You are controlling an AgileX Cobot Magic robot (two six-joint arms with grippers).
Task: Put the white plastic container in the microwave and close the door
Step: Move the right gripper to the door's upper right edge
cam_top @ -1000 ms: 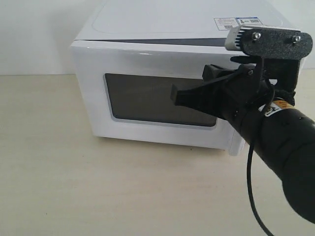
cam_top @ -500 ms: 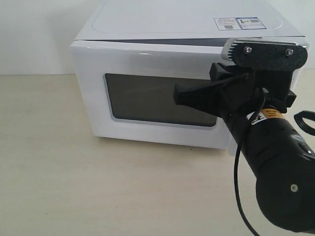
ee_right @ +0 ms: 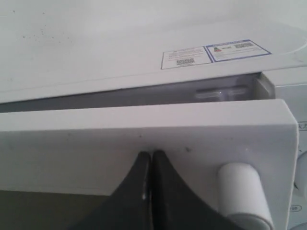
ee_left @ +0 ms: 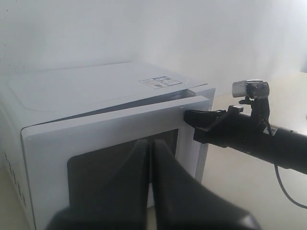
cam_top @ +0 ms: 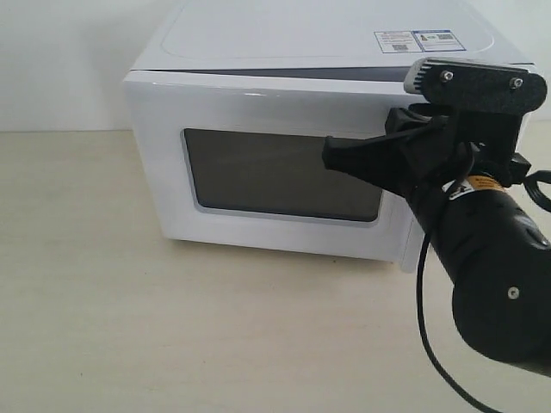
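Note:
The white microwave stands on the table with its door swung almost flush, and a thin dark gap shows along the top edge. My right gripper is shut with nothing in it. In the right wrist view its tips are at the door's upper face beside the white bar handle. My left gripper is shut and empty, held back from the door's dark window. It does not show in the exterior view. The white plastic container is hidden.
The beige tabletop stretches in front of and to the left of the microwave. A white wall stands behind. A black cable hangs from the right arm. Stickers lie on the microwave's top.
My right gripper has shifted to the right across the door front, towards the handle side, and stayed shut. The door looks unchanged.

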